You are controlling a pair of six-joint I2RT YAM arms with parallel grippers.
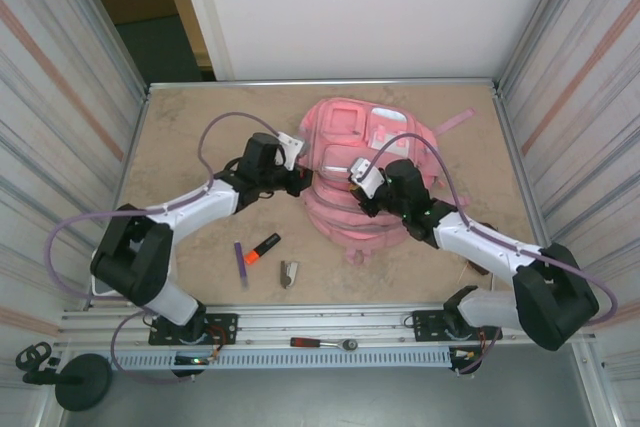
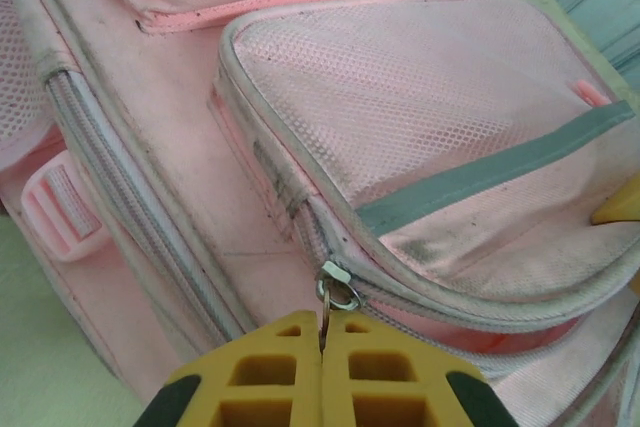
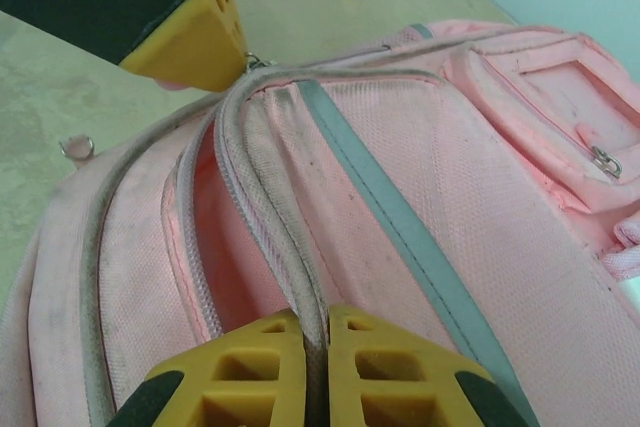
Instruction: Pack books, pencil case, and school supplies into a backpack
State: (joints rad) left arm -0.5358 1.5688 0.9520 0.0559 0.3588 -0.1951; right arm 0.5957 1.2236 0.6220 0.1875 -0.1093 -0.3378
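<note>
The pink backpack lies flat mid-table. My left gripper is shut on the metal zipper pull of a front pocket, on the bag's left side. My right gripper is shut on the grey zipper edge of that pocket's flap, near the bag's middle. The pocket gapes partly open, showing pink lining. On the table in front lie the school supplies: a purple pen, an orange-and-black highlighter and a small clip-like piece. The books and the pencil case are out of view.
A red-handled metal tool rests on the rail at the near edge. Corrugated walls close in the table's left and right sides. Bare tabletop stretches left of the bag. A pink strap trails off its far right.
</note>
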